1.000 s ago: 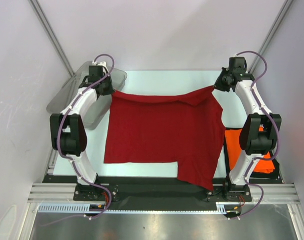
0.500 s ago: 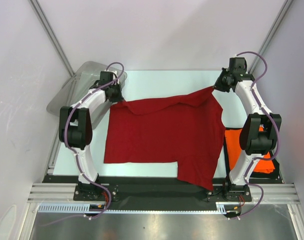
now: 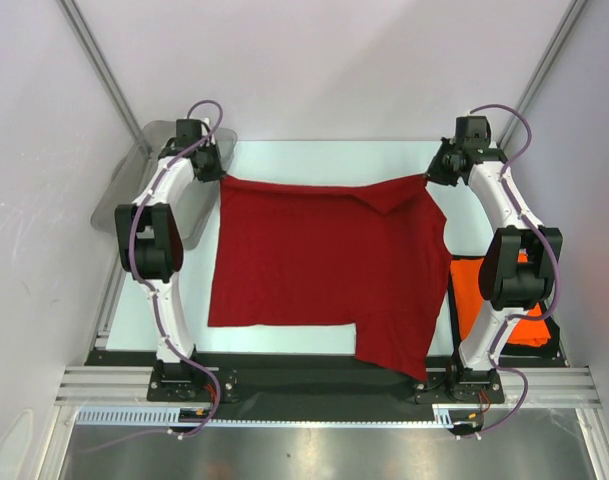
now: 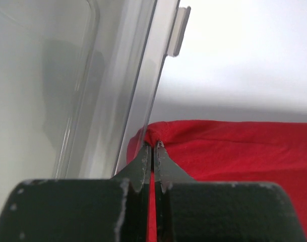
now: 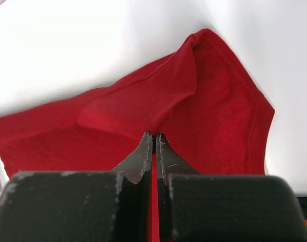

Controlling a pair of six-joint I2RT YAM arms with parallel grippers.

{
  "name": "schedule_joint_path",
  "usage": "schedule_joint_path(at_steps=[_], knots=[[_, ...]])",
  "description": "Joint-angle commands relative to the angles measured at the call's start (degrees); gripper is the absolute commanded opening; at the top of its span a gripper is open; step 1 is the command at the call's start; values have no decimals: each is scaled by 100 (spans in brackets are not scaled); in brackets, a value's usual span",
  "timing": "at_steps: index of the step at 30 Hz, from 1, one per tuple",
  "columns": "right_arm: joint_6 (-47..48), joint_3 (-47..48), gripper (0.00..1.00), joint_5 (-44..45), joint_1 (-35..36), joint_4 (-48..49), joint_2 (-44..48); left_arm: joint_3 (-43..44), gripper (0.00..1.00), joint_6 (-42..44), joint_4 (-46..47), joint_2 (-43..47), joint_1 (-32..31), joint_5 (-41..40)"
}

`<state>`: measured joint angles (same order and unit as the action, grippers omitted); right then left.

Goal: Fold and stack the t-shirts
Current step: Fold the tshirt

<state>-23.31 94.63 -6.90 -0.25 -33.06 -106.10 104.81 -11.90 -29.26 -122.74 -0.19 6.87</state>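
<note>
A dark red t-shirt (image 3: 324, 265) lies spread over the white table, its near right part hanging past the front edge. My left gripper (image 3: 222, 178) is shut on its far left corner (image 4: 158, 132), right beside the tub's wall. My right gripper (image 3: 431, 176) is shut on the far right corner, where the cloth (image 5: 203, 106) bunches in folds ahead of the fingertips. An orange t-shirt (image 3: 512, 300) lies crumpled at the right, partly hidden behind the right arm.
A translucent grey plastic tub (image 3: 149, 185) sits tilted at the table's far left, its wall (image 4: 128, 85) close to my left fingers. A black frame (image 3: 452, 300) borders the orange shirt. White walls enclose the table.
My left gripper swung right and nearer with the corner, slackening the far edge, then moved back out to the far left, pulling that edge straight again. The right arm stayed put.
</note>
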Motion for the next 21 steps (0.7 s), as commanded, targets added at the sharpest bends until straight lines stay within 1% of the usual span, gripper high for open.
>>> schedule_joint_path(at_steps=[1,6,7,9,13,19,21], knots=[[55,143,0,101,8,-113,283,14,0,223,-55,188,168,111],[2,144,0,83,201,-262,397,-715,0,109,96,592,63,551],[11,143,0,74,201,-271,432,-813,0,109,78,637,-94,587],[-7,117,0,83,218,-368,442,-1180,0,100,139,794,-157,753],[-33,12,0,118,236,-456,582,-1664,0,12,280,1102,-166,745],[-25,-234,0,171,254,-579,898,-1859,0,12,192,1428,-166,508],[-16,-287,0,171,245,-588,986,-1798,0,12,140,1472,-166,429]])
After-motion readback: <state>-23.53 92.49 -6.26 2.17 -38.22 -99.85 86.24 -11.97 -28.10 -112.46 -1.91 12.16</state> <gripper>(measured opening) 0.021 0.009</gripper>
